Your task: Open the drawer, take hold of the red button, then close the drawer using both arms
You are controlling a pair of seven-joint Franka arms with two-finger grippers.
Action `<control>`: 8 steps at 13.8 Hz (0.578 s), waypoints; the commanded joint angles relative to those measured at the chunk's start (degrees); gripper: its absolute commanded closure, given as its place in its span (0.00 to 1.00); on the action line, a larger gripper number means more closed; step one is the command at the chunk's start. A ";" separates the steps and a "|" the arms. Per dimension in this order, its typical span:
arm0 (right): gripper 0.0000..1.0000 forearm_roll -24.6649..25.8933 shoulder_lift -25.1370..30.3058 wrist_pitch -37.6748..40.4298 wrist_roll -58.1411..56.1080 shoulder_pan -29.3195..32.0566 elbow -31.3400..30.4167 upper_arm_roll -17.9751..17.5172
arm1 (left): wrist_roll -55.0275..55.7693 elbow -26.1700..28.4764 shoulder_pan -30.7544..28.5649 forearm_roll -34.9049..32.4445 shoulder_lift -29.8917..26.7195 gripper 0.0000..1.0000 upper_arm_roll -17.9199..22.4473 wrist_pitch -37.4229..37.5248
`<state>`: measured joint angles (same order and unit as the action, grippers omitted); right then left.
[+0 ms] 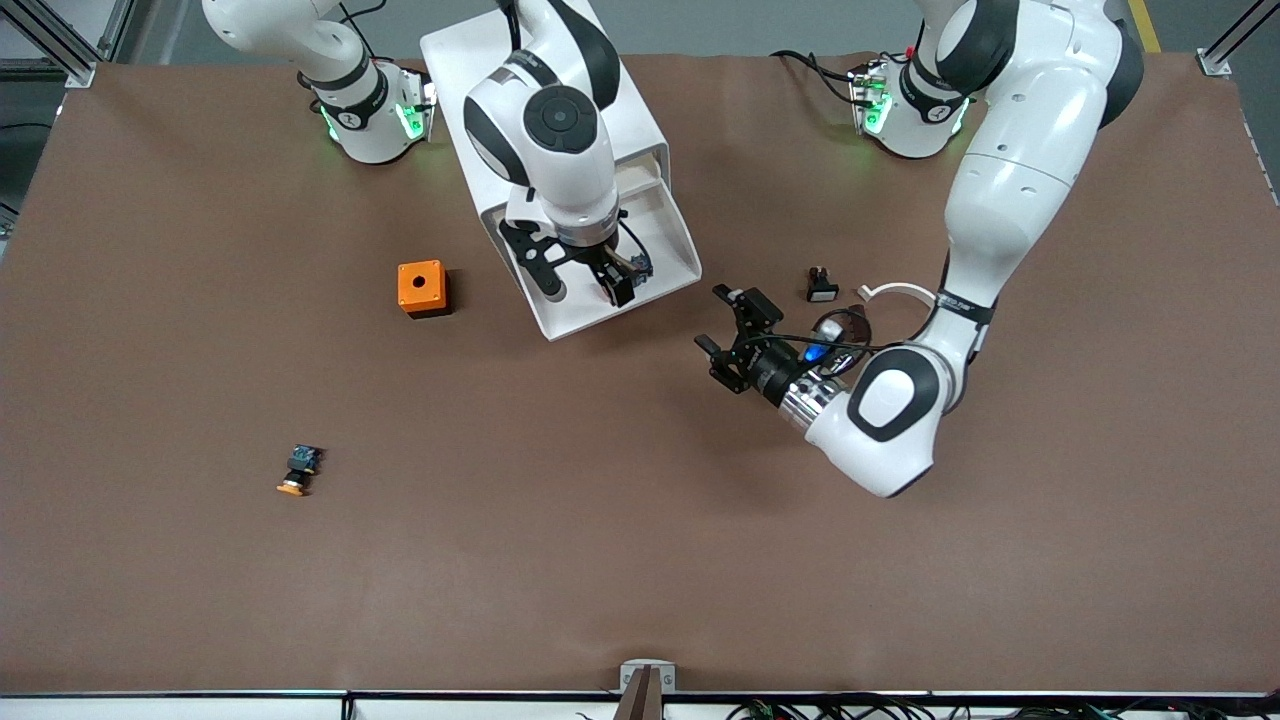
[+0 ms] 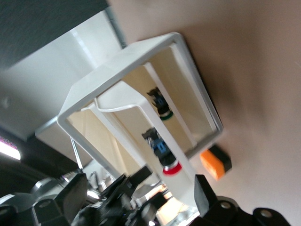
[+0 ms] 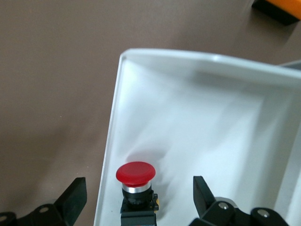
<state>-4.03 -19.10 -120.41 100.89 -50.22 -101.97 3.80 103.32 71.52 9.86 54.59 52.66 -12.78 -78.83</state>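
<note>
The white drawer (image 1: pixel 690 262) stands pulled out of its cabinet (image 1: pixel 640 120). In it lies the button (image 3: pixel 135 173), on its side, with its red cap and black body. My right gripper (image 3: pixel 138 200) hangs open just above the button. One finger (image 3: pixel 75 197) is over the drawer's wall and the other (image 3: pixel 203 195) over its floor. In the front view the right gripper (image 1: pixel 583 280) is over the open drawer. My left gripper (image 1: pixel 728 337) is open and holds nothing. It hovers just off the drawer's front, facing it. In the left wrist view the button (image 2: pixel 170 167) shows inside the drawer (image 2: pixel 188 52).
A green-capped part (image 2: pixel 162 111) also lies in the drawer. An orange box with a hole (image 1: pixel 421 288) sits beside the cabinet, toward the right arm's end. An orange-capped button (image 1: pixel 298 470) lies nearer the camera. A small black part (image 1: pixel 821 286) and a white ring (image 1: pixel 895 292) lie by the left arm.
</note>
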 commanded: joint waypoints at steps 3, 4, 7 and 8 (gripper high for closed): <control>0.00 -0.45 -3.30 -1.23 4.49 -2.78 2.12 0.86 | -21.81 -3.14 0.25 -8.86 -4.13 0.00 1.97 -0.96; 0.04 -0.54 -3.57 -1.23 4.49 -2.96 2.21 0.86 | -25.16 -3.05 0.34 -11.85 -5.80 0.00 1.88 -3.06; 0.25 -0.54 -3.75 -1.15 4.05 -3.92 2.22 0.86 | -30.81 -2.70 2.61 -22.30 -10.29 0.00 1.18 -10.08; 0.40 -0.54 -3.75 -1.23 3.79 -4.01 2.22 0.86 | -31.08 -2.52 4.19 -26.69 -11.69 0.00 1.18 -13.59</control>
<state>-4.06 -22.08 -121.85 104.31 -53.13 -101.00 3.85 74.13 67.37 11.07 34.10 44.48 -11.95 -87.29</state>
